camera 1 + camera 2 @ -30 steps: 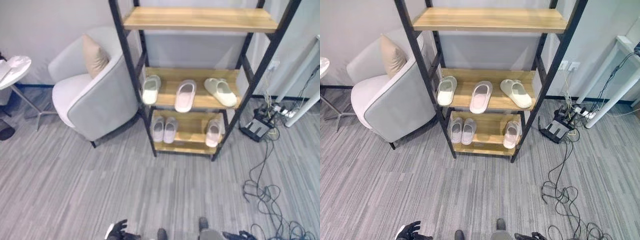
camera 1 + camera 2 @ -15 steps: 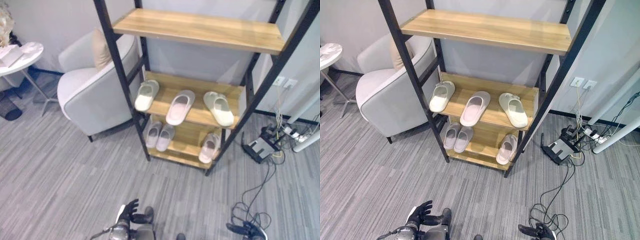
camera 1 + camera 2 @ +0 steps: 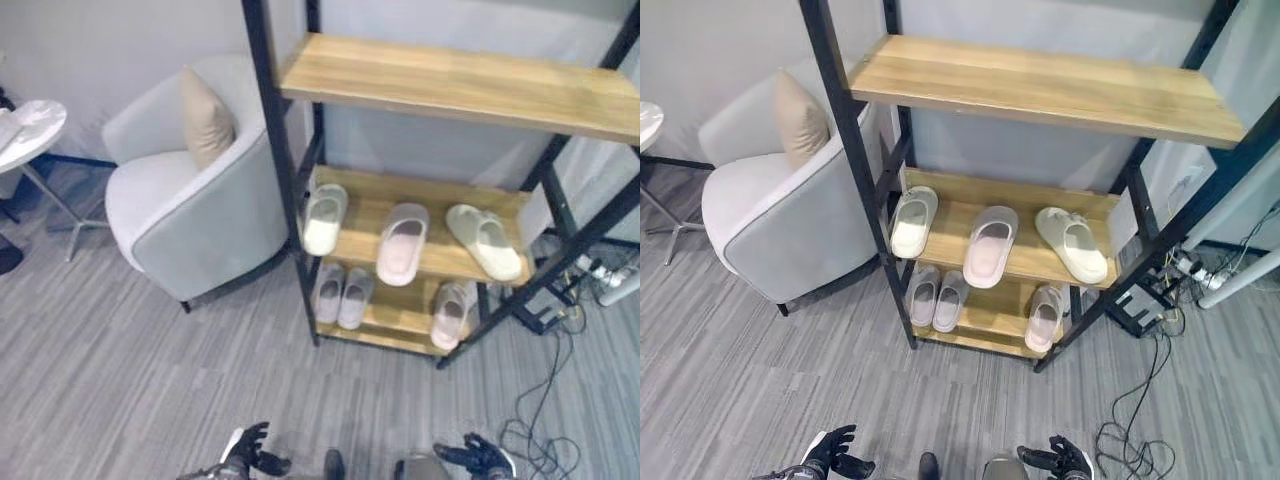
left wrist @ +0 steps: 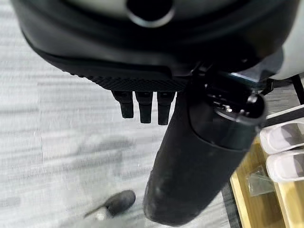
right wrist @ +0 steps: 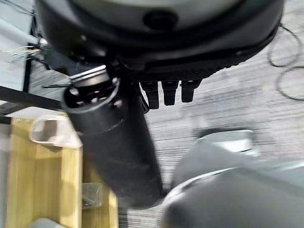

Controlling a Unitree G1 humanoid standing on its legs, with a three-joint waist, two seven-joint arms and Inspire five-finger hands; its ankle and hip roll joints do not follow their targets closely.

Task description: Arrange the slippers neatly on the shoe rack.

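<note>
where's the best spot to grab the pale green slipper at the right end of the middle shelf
Judging from the eye views, take the pale green slipper by its heel end, coming from the open front of the shoe rack. It lies skewed, with the flat, thin heel nearest the front edge and the bulkier strap end farther back; a thumb-over, fingers-under pinch should suit.

Three pale slippers (image 3: pixel 990 243) on shoe rack (image 3: pixel 1040 260) middle shelf, three below

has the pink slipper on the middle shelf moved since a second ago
No. The pink slipper lies midway between the two pale slippers on the middle shelf, as before; only the camera shifted.
</note>
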